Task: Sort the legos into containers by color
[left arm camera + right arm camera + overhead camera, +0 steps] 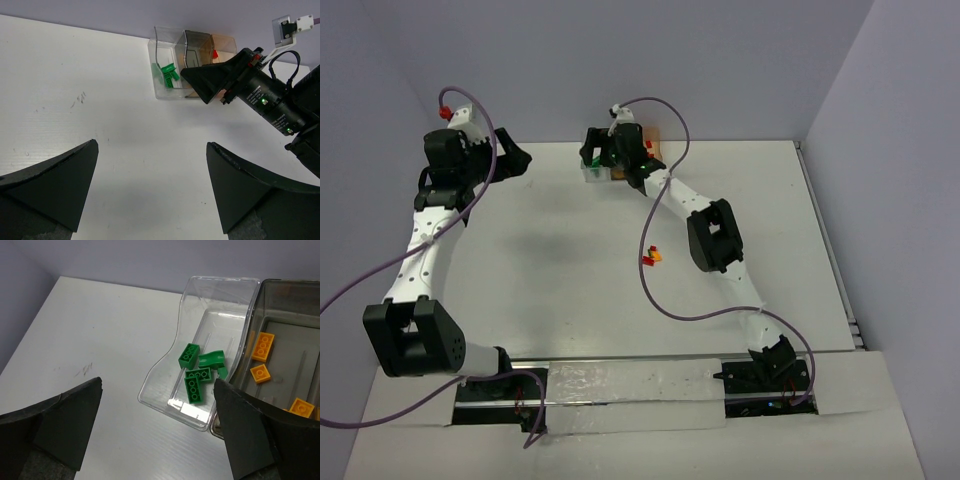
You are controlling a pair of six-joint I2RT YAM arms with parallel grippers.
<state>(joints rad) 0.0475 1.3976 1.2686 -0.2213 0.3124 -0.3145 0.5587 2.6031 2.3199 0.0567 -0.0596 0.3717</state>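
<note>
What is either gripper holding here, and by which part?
Nothing. The left gripper is open over the table; the right gripper is open above the clear container, both empty.

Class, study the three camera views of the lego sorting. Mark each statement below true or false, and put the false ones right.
1. The clear container holds green legos. True.
2. The smoky grey container holds red bricks. False: the ones that show in it are orange-yellow legos.
3. The left gripper and the right gripper both stand open with nothing between their fingers. True.
4. Every brick is already in a container. False: a few loose legos, red and orange, lie on the table beside the right arm.
5. The left gripper is the one at the containers. False: the right gripper is there; the left one is off to the side.
</note>
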